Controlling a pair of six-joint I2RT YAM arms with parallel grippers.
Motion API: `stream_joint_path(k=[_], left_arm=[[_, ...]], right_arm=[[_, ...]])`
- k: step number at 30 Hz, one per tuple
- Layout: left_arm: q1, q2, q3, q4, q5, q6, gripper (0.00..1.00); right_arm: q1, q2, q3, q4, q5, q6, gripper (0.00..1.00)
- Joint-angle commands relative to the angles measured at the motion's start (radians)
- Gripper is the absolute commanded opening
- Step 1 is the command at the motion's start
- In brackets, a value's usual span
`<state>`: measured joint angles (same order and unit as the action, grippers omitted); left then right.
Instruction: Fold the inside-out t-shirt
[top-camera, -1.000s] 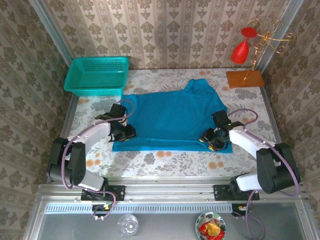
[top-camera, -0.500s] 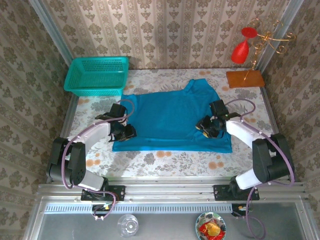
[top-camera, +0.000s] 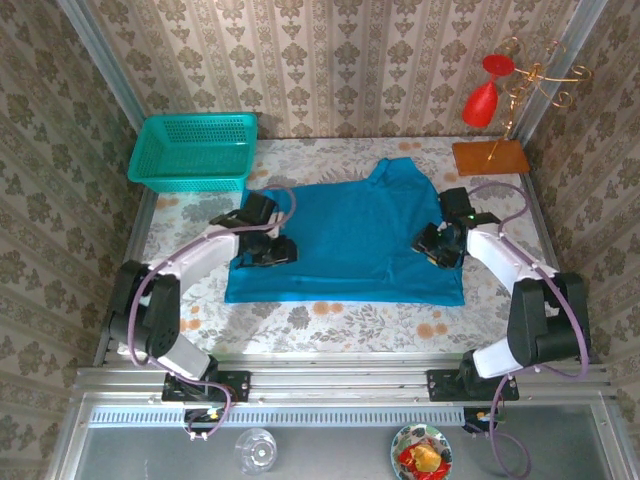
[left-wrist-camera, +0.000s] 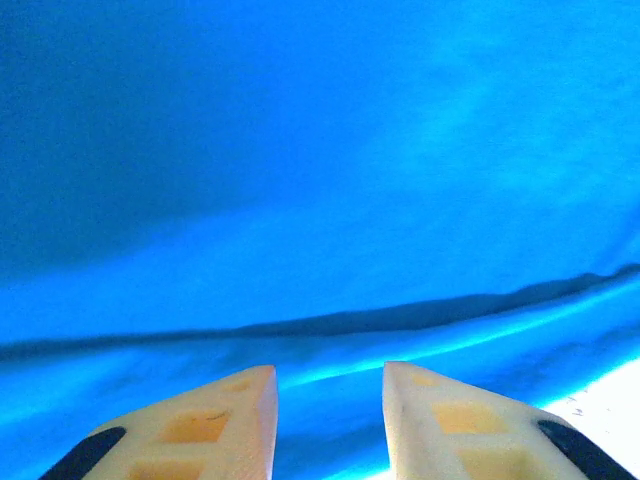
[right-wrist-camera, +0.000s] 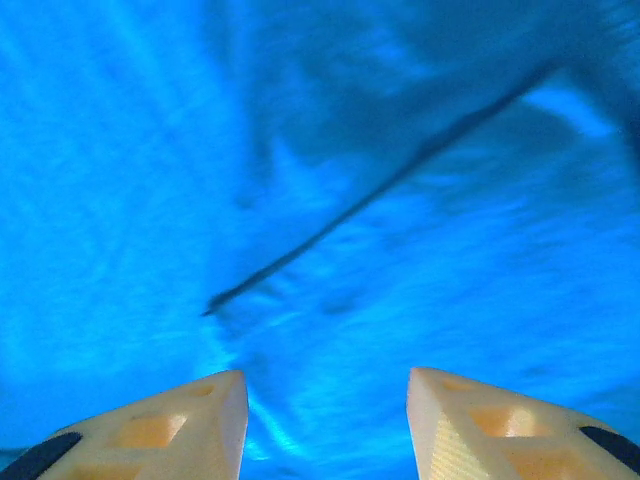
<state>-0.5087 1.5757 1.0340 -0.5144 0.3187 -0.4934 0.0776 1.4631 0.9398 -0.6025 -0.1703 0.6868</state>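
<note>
You're looking at a robot test cell dressed up as a home. Damask wallpaper (top-camera: 340, 60) rises behind and beside the flowered table (top-camera: 340, 315). A teal mesh basket (top-camera: 195, 150) sits at its far left corner and a wire stand (top-camera: 505, 110) with a red glass at its far right. A bare aluminium rail (top-camera: 340, 385) runs along its near edge.

T-shirt (top-camera: 350, 235) lies spread flat across the middle of the surface (top-camera: 330, 315), with one part reaching toward the far side. Basket (top-camera: 193, 150) sits in the far left corner, just behind the shirt's left edge. Far right corner, a stand (top-camera: 490, 157). Left hand (top-camera: 272, 252) over the shirt's left part, right hand (top-camera: 432, 247) over its right part. In front of the arm bases, a glass (top-camera: 257, 450), with a bowl (top-camera: 421, 450) to its right.
</note>
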Motion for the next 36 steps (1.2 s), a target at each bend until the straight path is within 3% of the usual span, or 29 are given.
stream_joint_path(k=[1,11,20,36], left_arm=[[-0.068,0.082,0.104,0.028,0.063,0.071,0.35],[-0.227,0.403,0.403,0.199,0.216,0.035,0.35],[-0.328,0.622,0.648,0.165,0.146,0.010,0.32],[-0.392,0.757,0.789,0.064,0.111,-0.028,0.31]], right_arm=[[-0.059,-0.012,-0.016,-0.092,0.062,-0.166,0.46],[-0.133,0.207,0.125,-0.119,0.173,-0.420,0.31],[-0.151,0.337,0.230,-0.125,0.191,-0.470,0.24],[-0.159,0.399,0.254,-0.102,0.105,-0.476,0.19]])
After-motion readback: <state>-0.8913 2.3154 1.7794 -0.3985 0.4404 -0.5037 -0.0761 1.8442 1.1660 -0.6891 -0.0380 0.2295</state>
